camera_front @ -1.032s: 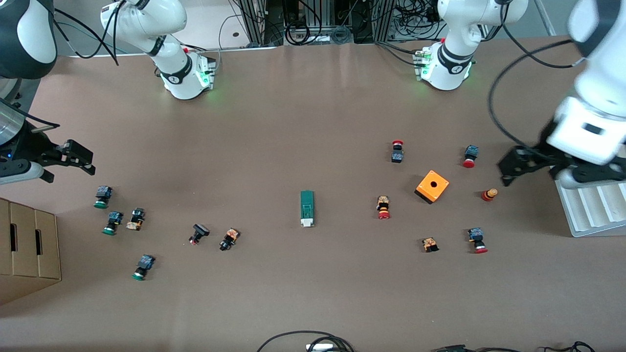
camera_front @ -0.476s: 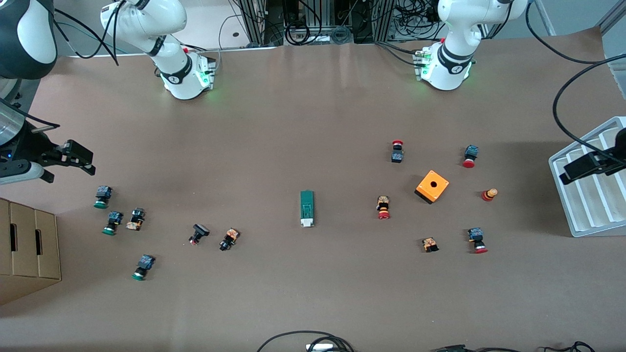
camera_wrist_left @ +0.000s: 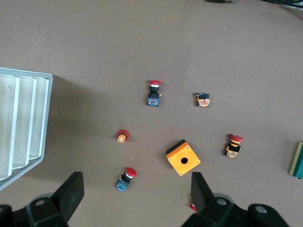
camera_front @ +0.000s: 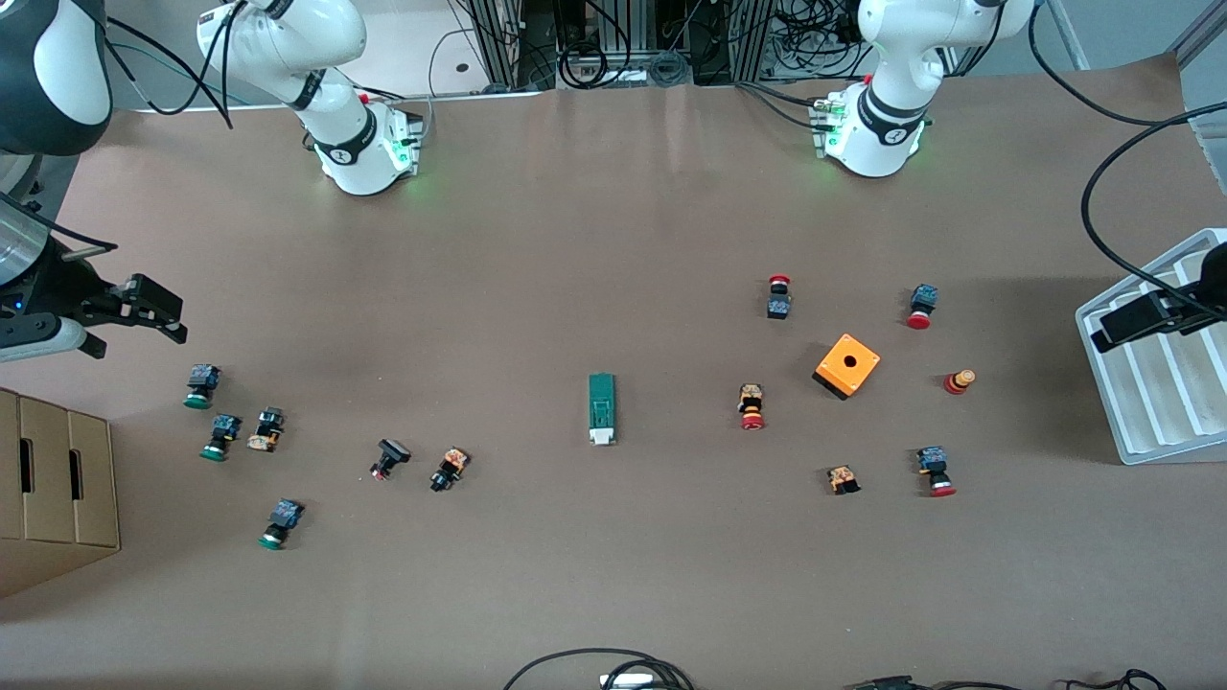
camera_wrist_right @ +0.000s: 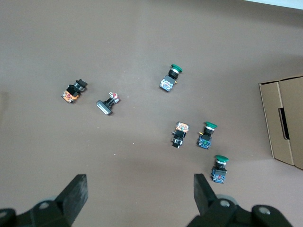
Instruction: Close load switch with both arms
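Note:
The load switch point(camera_front: 602, 409) is a narrow green block with a white piece at the end nearer the front camera. It lies flat at mid-table, and only its green edge point(camera_wrist_left: 298, 161) shows in the left wrist view. My left gripper point(camera_front: 1150, 318) point(camera_wrist_left: 136, 182) hangs open over the white tray's edge at the left arm's end of the table. Open and empty too, my right gripper point(camera_front: 161, 313) point(camera_wrist_right: 139, 182) hovers over bare table at the right arm's end. Both are well away from the switch.
An orange box with a hole point(camera_front: 847, 365) and several red-capped push buttons point(camera_front: 918, 307) lie toward the left arm's end. Green-capped buttons point(camera_front: 201, 386) lie toward the right arm's end. A white ribbed tray point(camera_front: 1160, 402) and a cardboard box point(camera_front: 57, 489) stand at the table's ends.
The left arm has swung away from the orange box area out to the table's end over the white tray. The right arm has not moved.

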`<action>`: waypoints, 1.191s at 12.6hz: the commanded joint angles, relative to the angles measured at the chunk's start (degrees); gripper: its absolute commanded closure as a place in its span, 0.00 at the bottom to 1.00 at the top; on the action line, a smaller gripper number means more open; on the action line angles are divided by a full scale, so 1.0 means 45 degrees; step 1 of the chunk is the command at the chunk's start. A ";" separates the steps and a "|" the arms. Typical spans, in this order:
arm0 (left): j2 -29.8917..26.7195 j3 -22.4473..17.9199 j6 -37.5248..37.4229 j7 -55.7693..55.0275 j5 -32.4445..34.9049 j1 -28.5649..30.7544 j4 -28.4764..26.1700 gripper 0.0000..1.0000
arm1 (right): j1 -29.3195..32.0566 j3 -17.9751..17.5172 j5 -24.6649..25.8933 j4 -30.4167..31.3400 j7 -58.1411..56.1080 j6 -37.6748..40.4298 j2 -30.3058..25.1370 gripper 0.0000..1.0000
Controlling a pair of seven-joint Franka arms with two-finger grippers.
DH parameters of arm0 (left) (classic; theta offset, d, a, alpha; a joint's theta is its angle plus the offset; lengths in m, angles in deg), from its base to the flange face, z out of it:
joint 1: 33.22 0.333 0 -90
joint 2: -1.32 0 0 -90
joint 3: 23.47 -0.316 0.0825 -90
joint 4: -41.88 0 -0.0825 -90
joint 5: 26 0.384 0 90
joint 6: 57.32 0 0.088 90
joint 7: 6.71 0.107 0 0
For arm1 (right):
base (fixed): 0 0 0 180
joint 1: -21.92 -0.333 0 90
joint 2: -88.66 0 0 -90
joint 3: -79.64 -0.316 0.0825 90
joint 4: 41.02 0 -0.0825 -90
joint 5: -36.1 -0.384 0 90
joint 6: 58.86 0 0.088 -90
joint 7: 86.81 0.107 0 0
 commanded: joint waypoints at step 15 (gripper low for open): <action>-0.0754 -0.0244 -0.0579 0.1536 0.0063 0.0193 -0.0793 0.00 | -0.0036 0.0007 0.0339 -0.0294 0.0029 0.0139 0.0167 0.00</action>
